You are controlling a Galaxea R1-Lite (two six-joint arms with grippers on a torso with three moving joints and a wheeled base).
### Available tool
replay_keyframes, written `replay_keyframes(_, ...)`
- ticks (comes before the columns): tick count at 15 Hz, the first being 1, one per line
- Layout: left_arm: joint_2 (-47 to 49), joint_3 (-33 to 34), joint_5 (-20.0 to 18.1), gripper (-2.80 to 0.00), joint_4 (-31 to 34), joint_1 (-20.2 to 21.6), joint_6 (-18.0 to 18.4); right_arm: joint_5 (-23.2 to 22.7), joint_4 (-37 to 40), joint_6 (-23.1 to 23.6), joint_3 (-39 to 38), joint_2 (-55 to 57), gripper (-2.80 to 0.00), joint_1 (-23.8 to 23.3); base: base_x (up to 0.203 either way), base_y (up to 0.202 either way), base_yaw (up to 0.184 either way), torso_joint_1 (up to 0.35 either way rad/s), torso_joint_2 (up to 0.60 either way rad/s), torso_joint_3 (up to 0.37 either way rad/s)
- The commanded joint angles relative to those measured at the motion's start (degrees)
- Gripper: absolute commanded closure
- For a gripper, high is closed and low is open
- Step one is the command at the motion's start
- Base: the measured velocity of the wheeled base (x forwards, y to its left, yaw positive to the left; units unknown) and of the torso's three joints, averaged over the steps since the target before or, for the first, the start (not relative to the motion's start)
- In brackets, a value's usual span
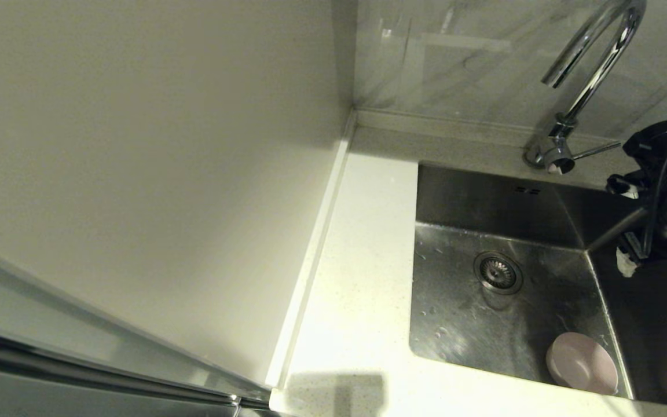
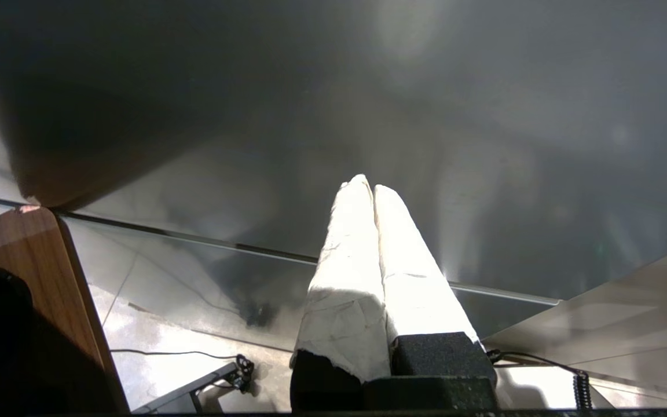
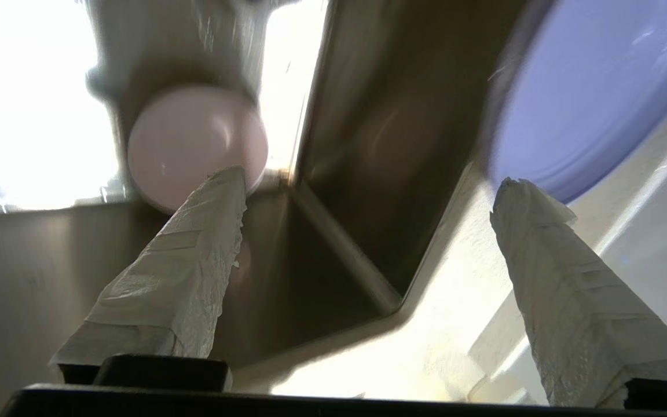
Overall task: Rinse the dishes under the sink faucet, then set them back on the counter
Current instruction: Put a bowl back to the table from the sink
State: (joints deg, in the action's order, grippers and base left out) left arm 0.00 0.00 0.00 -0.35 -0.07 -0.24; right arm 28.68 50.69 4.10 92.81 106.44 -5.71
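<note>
The pale pink bowl (image 1: pixel 581 363) lies in the near right corner of the stainless steel sink (image 1: pixel 461 313), near the round drain strainer (image 1: pixel 497 272), while the lavender plate (image 3: pixel 594 87) rests on the white tabletop (image 1: pixel 362 289) just beyond the sink's right rim, only its edge showing in the head view. The right gripper (image 3: pixel 368 191) hangs over that right rim between bowl and plate, its paper-wrapped jaws spread wide and holding nothing, with the chrome gooseneck faucet (image 1: pixel 588 75) rising behind the sink's far edge. The left gripper (image 2: pixel 373 188) is parked away from the sink, its jaws pressed together on nothing.
</note>
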Motion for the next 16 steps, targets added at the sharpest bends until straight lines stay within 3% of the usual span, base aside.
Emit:
replay_keyframes(1,0.0,0.2,0.0,0.0,0.0,0.0,0.0,-0.1,0.6,-0.1,-4.6,1.9,-2.8,-0.2,0.0,0.0,0.0,0.0,0.0,0.0)
replay_keyframes(3,0.0,0.2,0.1,0.0,0.0,0.1,0.0,-1.1,0.6,-0.3,-9.3,2.6,-2.8,-0.2,0.0,0.0,0.0,0.0,0.0,0.0)
replay_keyframes(5,0.0,0.2,0.0,0.0,0.0,0.1,0.0,-6.5,0.2,0.5,-12.5,3.3,-2.8,-0.2,0.0,0.0,0.0,0.0,0.0,0.0)
replay_keyframes(7,0.0,0.2,0.0,0.0,0.0,0.0,0.0,-12.3,-2.1,4.8,-13.0,4.1,-2.8,-0.6,0.0,0.0,0.0,0.0,0.0,0.0)
replay_keyframes(9,0.0,0.2,0.0,0.0,0.0,0.0,0.0,-19.8,-6.1,13.6,-14.3,4.3,-2.8,-2.3,0.0,0.0,0.0,0.0,0.0,0.0)
replay_keyframes(12,0.0,0.1,0.0,0.0,0.0,0.0,0.0,-26.0,-12.9,34.2,-14.7,5.8,-2.8,-7.5,0.0,0.0,0.0,0.0,0.0,0.0)
replay_keyframes(14,0.0,0.2,0.0,0.0,-0.1,0.1,0.0,-25.0,-18.3,40.7,-11.1,9.1,-2.8,-9.8,0.0,0.0,0.0,0.0,0.0,0.0)
replay_keyframes(16,0.0,0.1,0.0,0.0,-0.1,0.1,0.0,-19.4,-20.2,47.0,-8.0,12.0,-2.8,-10.8,0.0,0.0,0.0,0.0,0.0,0.0)
